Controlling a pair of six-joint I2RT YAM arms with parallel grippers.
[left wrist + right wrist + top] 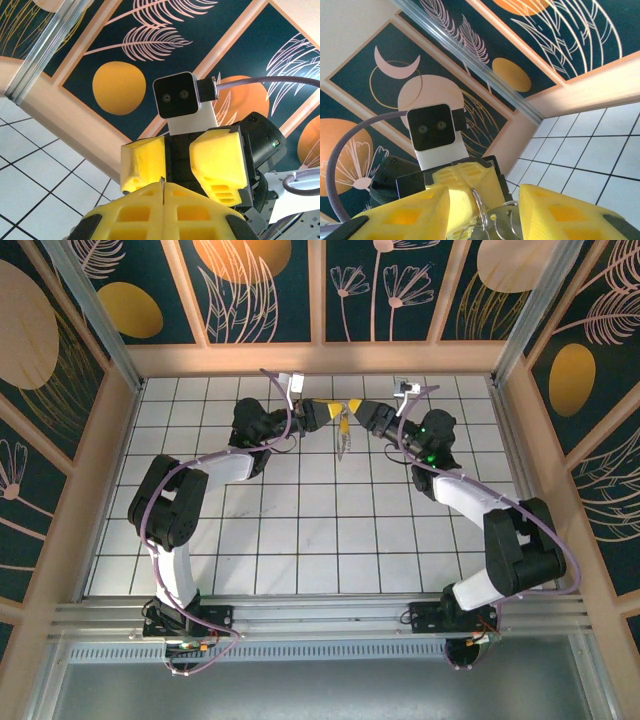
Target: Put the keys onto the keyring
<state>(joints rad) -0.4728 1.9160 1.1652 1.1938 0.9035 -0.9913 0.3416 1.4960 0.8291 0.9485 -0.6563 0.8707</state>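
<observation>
- Two grippers meet nose to nose over the far middle of your white tiled table [300, 540], with the painted botanical wall panels [270, 290] right behind them.
- Your left gripper [162, 192] is pressed fully closed, and a thin metal sliver [162, 184] pokes up from the seam. Key or ring? You can't tell, it's edge-on.
- Your right gripper [485, 200] has its jaws part open at the keyring [481, 209]: shiny wire loops that overlap and aren't yet gripped by the blocky yellow pads.
- From above, a small greyish-yellow bundle [343, 440] dangles just below the two sets of tips, off the tiles. The keys can't be told from the ring there.
- Each gripper's ribbed yellow fingers and black body crowd the other wrist camera's sight of the metal.
- Purple cables [285, 405] arc over both wrists.
</observation>
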